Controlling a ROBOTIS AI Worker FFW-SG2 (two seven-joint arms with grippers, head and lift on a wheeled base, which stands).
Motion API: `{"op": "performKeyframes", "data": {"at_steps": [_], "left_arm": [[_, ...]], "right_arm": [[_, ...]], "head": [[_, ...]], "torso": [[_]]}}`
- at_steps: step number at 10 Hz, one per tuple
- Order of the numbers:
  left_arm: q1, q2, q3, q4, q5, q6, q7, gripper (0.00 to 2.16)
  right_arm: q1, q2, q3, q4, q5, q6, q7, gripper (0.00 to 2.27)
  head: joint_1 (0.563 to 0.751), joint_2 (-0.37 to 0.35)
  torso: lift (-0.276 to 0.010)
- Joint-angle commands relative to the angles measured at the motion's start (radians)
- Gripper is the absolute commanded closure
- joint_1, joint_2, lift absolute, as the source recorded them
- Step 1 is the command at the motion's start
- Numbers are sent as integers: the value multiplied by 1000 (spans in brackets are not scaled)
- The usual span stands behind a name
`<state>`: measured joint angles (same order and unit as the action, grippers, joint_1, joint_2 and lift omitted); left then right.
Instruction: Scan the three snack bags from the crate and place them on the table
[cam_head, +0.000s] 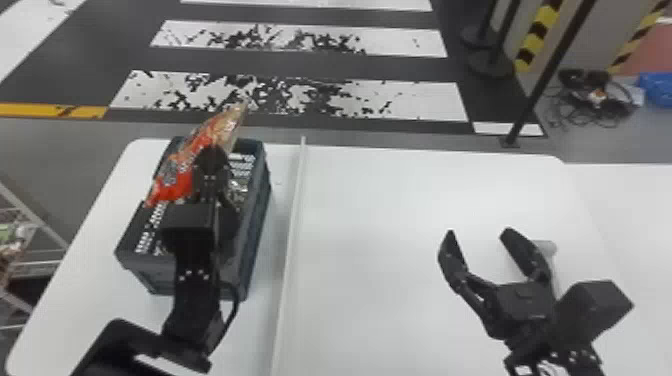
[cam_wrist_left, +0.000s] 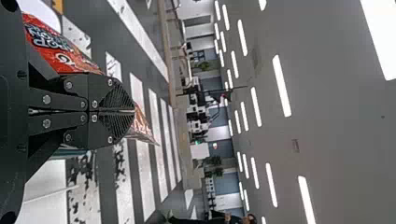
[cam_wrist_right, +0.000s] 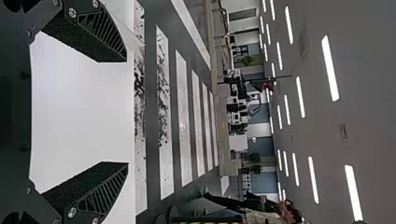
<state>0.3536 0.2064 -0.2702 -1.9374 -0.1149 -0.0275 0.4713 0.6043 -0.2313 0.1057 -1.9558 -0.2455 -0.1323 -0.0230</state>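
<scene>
Over the crate (cam_head: 155, 275), at the left of the desk (cam_head: 400, 200), your left hand (cam_head: 211, 157) has its two fingers pressed together on a snack bag (cam_head: 175, 176), pinching it between them. The bag is mostly red, with a clearer part at its far end, and it hangs at a slant: the red end lies to the left and nearer, the clearer end points far and to the right. In the left wrist view you see the bag come out on both sides of the fingers.

The crate is dark, with holes in its sides. You can see something shiny inside, but you cannot tell from here what it is.

To the right of the crate, a long pale strip (cam_head: 293, 240) runs across the desk from near to far. Well to the right of that strip, your right hand (cam_head: 479, 232) is over the desk with its fingers spread wide and nothing between them. Just beside it, on its right, you have a pale rounded thing (cam_head: 546, 247), partly hidden behind the hand.
</scene>
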Motion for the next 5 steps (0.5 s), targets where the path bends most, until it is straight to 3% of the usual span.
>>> {"op": "performKeyframes", "data": {"at_steps": [1, 2, 3, 4, 5], "left_arm": [[51, 19, -17, -84, -78, -28, 52, 2091], [91, 34, -21, -152, -106, -56, 69, 2088], [137, 50, -24, -227, -106, -93, 56, 2088], [169, 57, -27, -273, -88, -142, 27, 2088], [183, 57, -32, -293, -38, -194, -17, 2088]], "right_arm": [[0, 1, 2, 0, -2, 0, 0, 137], [0, 1, 2, 0, -2, -3, -5, 137], [-1, 1, 2, 2, -2, -6, -9, 137], [-3, 1, -1, 2, -2, -13, -29, 137], [-4, 3, -12, 2, 0, -16, -40, 137]], "head": [[695, -6], [695, -4], [695, -8], [695, -24], [695, -34]], "torso": [[-37], [-37], [-37], [-37], [-37]]}}
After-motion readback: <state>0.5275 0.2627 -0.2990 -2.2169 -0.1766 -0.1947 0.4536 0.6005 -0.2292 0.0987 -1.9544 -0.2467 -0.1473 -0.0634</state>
